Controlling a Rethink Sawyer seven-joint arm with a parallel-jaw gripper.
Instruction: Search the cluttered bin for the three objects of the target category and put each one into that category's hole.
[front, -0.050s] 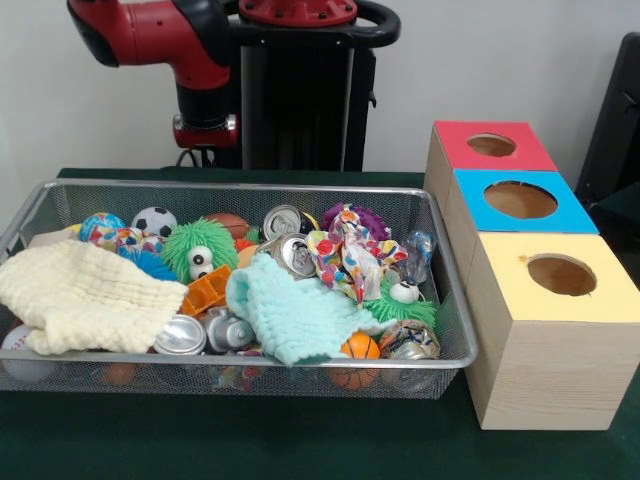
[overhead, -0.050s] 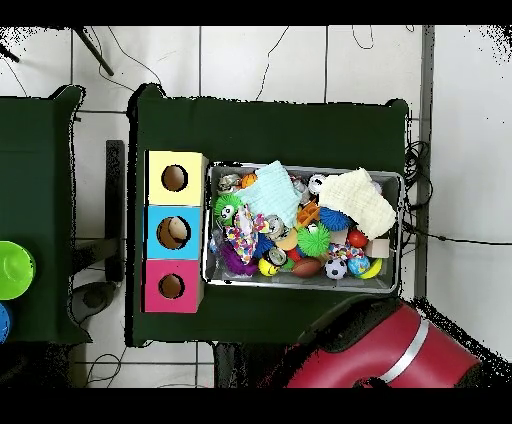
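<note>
Looking down the front view, I see the wire bin (front, -0.050s: 440, 225) packed to its rim on the green table (front, -0.050s: 300, 450), with almost no bare mesh showing between items. A cream cloth (front, -0.050s: 85, 295) covers the bin's left end and a pale blue cloth (front, -0.050s: 290, 315) drapes over the middle near the front wall. Crushed cans (front, -0.050s: 295, 252) lie at the centre and more sit along the front edge beside a small orange basketball (front, -0.050s: 360, 347). A green fuzzy ball with eyes (front, -0.050s: 200, 248) sits to the right of the cream cloth and a soccer ball (front, -0.050s: 153, 220) at the back wall. A patterned fabric piece (front, -0.050s: 345, 250) lies right of centre.

Just beside the bin's right wall stands the row of three wooden boxes: yellow hole (front, -0.050s: 561, 274) nearest, blue hole (front, -0.050s: 520, 200) in the middle, red hole (front, -0.050s: 491, 145) farthest. All three tops are uncovered.

I see the red arm (front, -0.050s: 190, 40) raised behind the bin; in the overhead view it shows at the bottom edge (overhead, -0.050s: 385, 350), off the bin. The gripper itself is low behind the bin in the front view, so the space above the bin and boxes is open.
</note>
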